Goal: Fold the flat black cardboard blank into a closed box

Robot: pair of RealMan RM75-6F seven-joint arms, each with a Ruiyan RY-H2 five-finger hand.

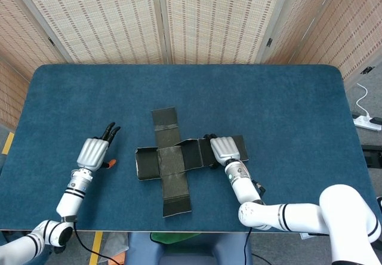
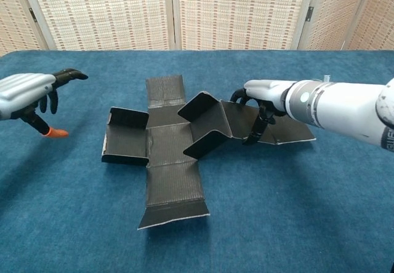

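So over on the left side, the left hand (image 2: 29,91) is seen hovering above the blue table (image 1: 286,104), well apart from the cardboard. Its fingers (image 2: 64,76) are spread apart and nothing is held in them; an orange tip (image 2: 55,133) is visible on the thumb.

In the middle of the table, the black cardboard blank (image 2: 169,150) is laid out in a cross shape. The near strip and the far strip are lying mostly flat. On the left arm of the cross, the small side flaps (image 2: 126,118) are stood up. The right arm of the cross is lifted off the table and bent into a raised fold (image 2: 206,122).

Further right, the right hand (image 2: 261,98) is placed on that right part of the blank, with its fingers (image 2: 255,128) curled down over the edge of the panel, so the cardboard is being gripped there. The outer end panel (image 2: 292,131) is seen lying past the hand, partly hidden under the wrist.
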